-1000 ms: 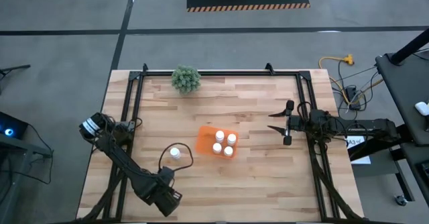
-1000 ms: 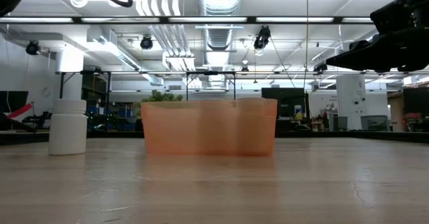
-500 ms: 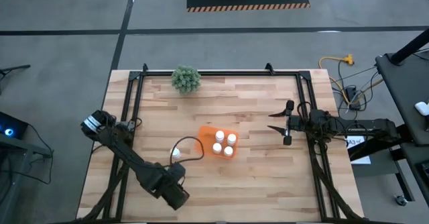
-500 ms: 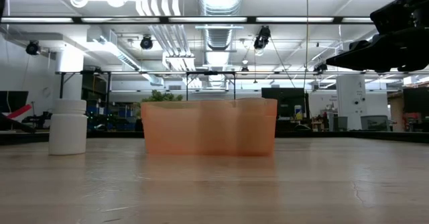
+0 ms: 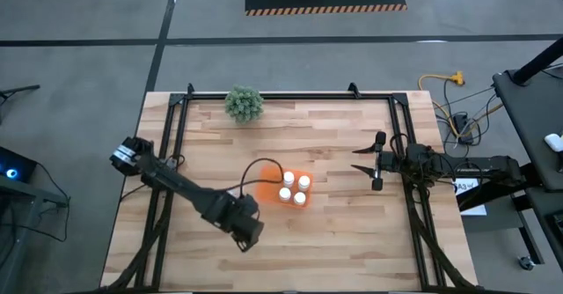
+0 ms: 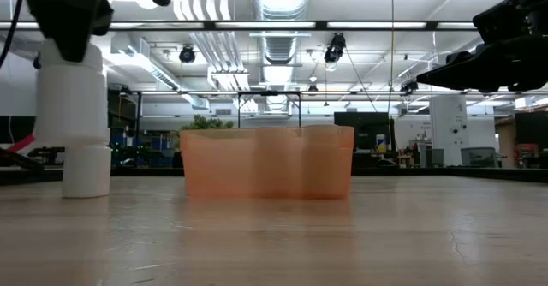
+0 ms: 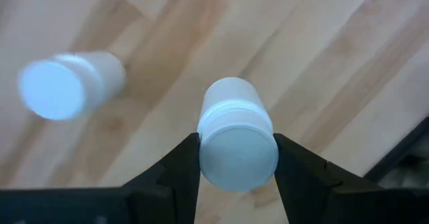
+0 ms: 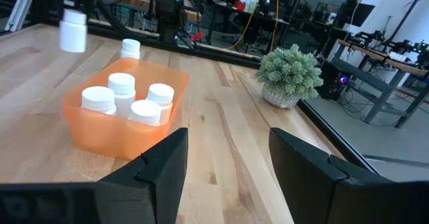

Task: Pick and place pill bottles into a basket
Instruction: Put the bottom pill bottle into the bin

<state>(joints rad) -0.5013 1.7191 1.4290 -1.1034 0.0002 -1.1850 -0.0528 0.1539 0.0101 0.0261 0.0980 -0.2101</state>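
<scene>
My left hand (image 7: 238, 158) gripped a pill bottle (image 7: 236, 138) above the desk (image 5: 343, 232), beside the basket (image 5: 269, 181); my right hand (image 5: 369, 165) waited, fingers apart.

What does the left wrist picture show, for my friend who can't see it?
Two dark fingers pinch a white pill bottle, held above the wooden table. A second bottle stands on the table below it.
</scene>
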